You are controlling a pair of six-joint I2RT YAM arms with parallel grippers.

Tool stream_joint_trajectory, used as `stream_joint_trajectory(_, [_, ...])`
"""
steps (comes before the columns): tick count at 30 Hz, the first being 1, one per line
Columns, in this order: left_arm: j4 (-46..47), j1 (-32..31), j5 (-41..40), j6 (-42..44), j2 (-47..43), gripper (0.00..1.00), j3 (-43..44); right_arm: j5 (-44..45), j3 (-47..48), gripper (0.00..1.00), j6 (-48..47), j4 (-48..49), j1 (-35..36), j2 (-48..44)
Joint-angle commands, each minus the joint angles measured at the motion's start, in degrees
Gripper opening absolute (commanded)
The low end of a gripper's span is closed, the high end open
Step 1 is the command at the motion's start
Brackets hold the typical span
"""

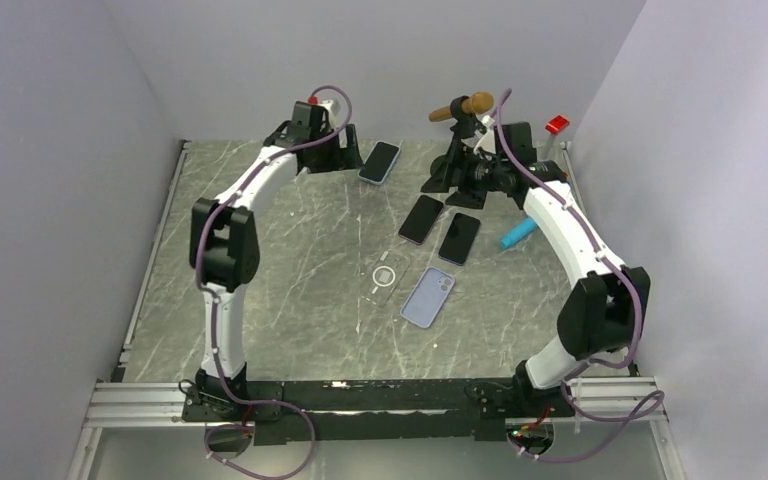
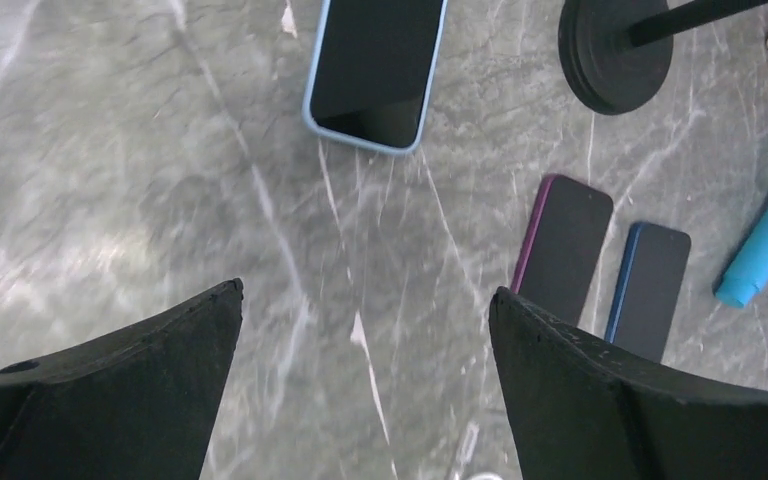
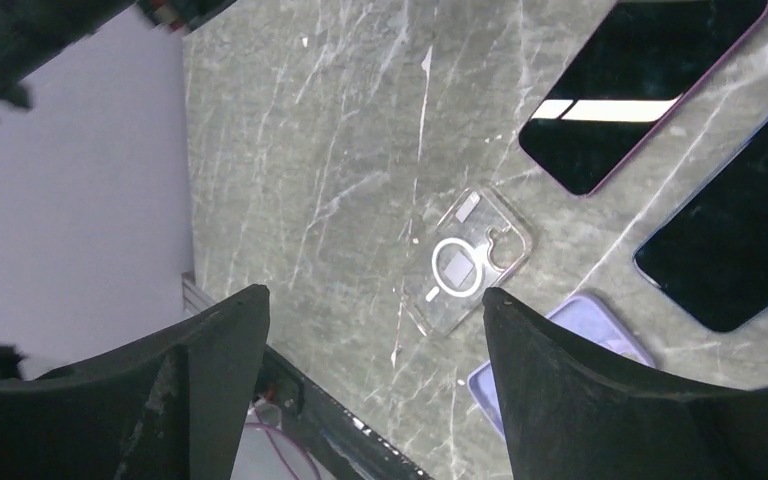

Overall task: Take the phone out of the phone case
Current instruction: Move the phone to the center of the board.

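Note:
A phone in a light blue case [image 1: 380, 162] lies face up at the back of the table, and also shows in the left wrist view [image 2: 375, 70]. My left gripper [image 1: 345, 150] hovers just left of it, open and empty [image 2: 365, 295]. A clear empty case [image 1: 384, 275] lies mid-table beside an empty lavender phone [image 1: 428, 297] case. My right gripper [image 1: 455, 185] hangs above the table at the back right, open and empty [image 3: 375, 295]. The clear case [image 3: 470, 260] shows between its fingers, far below.
A purple-edged phone [image 1: 421, 219] and a blue-edged phone [image 1: 459, 238] lie face up side by side. A cyan marker [image 1: 518, 234] lies to their right. A black stand [image 1: 460, 130] with a wooden-handled tool stands at the back, and a red object [image 1: 557, 124] sits at the table's back right corner.

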Motion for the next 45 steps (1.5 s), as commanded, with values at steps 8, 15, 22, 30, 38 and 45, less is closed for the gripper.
stream_joint_trajectory(8, [20.9, 4.2, 15.9, -14.5, 13.1, 0.82, 7.1, -3.1, -3.9, 0.64, 15.3, 28.3, 0.5, 12.9])
stream_joint_trajectory(15, [28.1, 7.2, 27.5, -25.2, 22.2, 0.65, 10.8, 1.5, 13.1, 0.58, 20.0, 32.5, 4.4, 34.2])
stream_joint_trajectory(22, [39.3, 9.3, 33.4, -39.6, 30.6, 0.63, 15.2, 10.8, 20.7, 0.57, 25.2, 32.7, 6.5, 43.3])
stream_joint_trajectory(30, [42.8, 9.4, 32.8, -47.4, 34.1, 0.65, 15.4, 14.4, 25.0, 0.55, 27.5, 30.9, 6.3, 47.9])
stream_joint_trajectory(38, [48.3, 9.5, 33.9, -56.2, 39.5, 0.63, 18.1, 13.1, 29.4, 0.52, 25.6, 28.7, 4.8, 52.3])
stream_joint_trajectory(45, [48.9, 9.6, 36.2, -58.6, 42.6, 0.65, 22.4, 8.5, 39.0, 0.53, 24.4, 26.5, 4.0, 59.8])
